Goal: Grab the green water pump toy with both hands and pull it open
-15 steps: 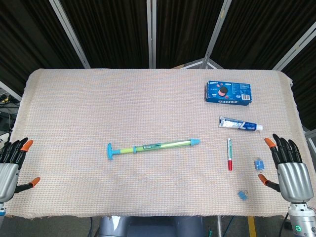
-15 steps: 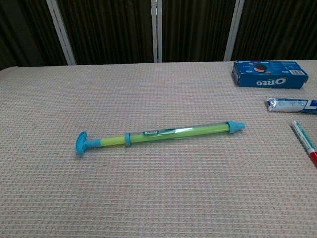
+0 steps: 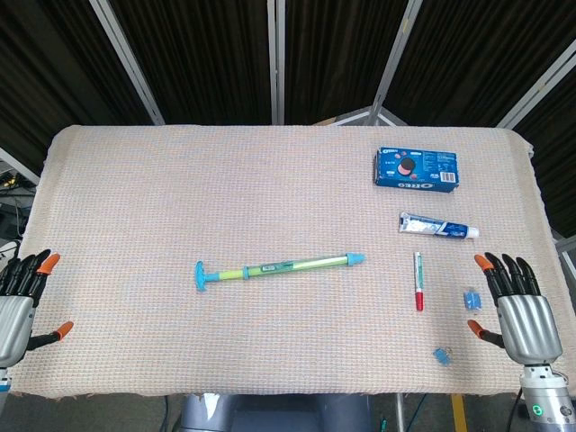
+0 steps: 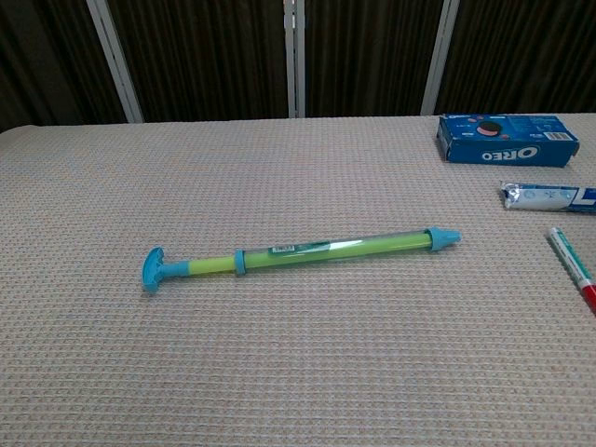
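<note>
Hovering spread-fingered, left hand [image 3: 20,306] and right hand [image 3: 520,310].

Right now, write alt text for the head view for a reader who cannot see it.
A green water pump toy with blue ends lies untouched mid-table on a woven cloth, its handle end toward the left hand. Both hands, the right hand included, hover open at the near corners. An Oreo box, toothpaste tube and red-capped pen lie right.
</note>
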